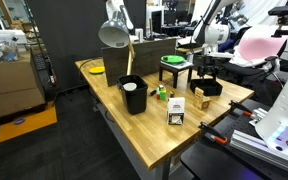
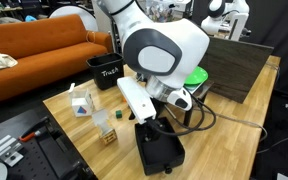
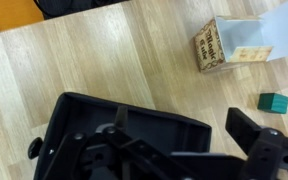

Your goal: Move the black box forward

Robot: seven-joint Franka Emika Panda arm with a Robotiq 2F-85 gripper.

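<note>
Tabletop [image 1: 159,135] of light wood, black box [image 2: 162,152] near edge, orange sofa [image 2: 44,50] beyond

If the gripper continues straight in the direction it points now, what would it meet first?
Most likely the black box: the gripper points down directly over it. Whether they already touch is unclear.
</note>
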